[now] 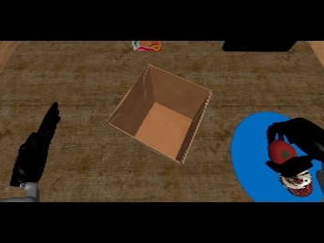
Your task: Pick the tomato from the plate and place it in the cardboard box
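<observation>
While curled round the red tomato (281,153), hanging just over the blue plate (252,156) at the right side: right hand (311,137), black fingers above, thumb below. Tomato touching the plate or a bit lifted? Cannot tell. Not yet in the cardboard box (161,116). Box open on top, turned at a slant, in the middle of the brown wooden counter (73,85), just left of the plate and apart from it. Under the tomato, near the plate's lower edge, a small red and white thing (298,184); too hard to say what. Far over at the left, left hand (34,152), fingers straight and loose, holding nothing. Up at the top edge, an orange and red packet (147,45) and a black block (259,45), both well apart from the box.
</observation>
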`<state>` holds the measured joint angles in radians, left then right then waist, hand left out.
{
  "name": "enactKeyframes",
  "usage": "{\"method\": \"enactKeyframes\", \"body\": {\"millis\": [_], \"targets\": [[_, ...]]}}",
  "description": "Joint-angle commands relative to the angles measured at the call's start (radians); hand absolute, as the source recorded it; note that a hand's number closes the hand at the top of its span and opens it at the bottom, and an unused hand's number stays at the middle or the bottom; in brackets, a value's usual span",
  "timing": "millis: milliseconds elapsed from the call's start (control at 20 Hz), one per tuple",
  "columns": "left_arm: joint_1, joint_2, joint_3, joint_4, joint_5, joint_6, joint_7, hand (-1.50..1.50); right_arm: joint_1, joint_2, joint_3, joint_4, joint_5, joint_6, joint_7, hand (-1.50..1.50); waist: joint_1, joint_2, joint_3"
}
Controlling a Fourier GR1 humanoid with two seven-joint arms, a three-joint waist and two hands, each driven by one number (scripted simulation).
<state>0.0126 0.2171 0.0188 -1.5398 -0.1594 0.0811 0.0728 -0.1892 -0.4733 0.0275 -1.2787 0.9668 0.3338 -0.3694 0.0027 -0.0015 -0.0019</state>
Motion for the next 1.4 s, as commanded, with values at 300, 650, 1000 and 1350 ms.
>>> {"method": "enactKeyframes", "body": {"millis": [300,650,1000,1350], "targets": [[0.011,-0.022,0.008,0.03,-0.017,-0.004,-0.036,0.0,-0.278,0.028,-0.04,0.336,0.132,-0.25,-0.044,1.5,0.016,0.006,0.003],[-0.009,0.014,0.028,-0.048,-0.006,-0.056,0.054,0.0,-0.317,0.011,-0.102,0.226,0.084,-0.225,-0.032,1.5,0.003,0.001,0.002],[-0.046,-0.015,0.032,0.026,-0.033,-0.011,0.04,0.0,-0.321,0.055,-0.198,0.008,-0.227,0.008,-0.164,1.5,-0.019,-0.002,0.001],[-0.047,0.001,0.067,0.044,-0.002,-0.036,-0.001,0.0,-0.375,0.12,-0.233,-0.229,-0.439,0.257,0.002,1.5,-0.016,-0.004,0.0]]}}
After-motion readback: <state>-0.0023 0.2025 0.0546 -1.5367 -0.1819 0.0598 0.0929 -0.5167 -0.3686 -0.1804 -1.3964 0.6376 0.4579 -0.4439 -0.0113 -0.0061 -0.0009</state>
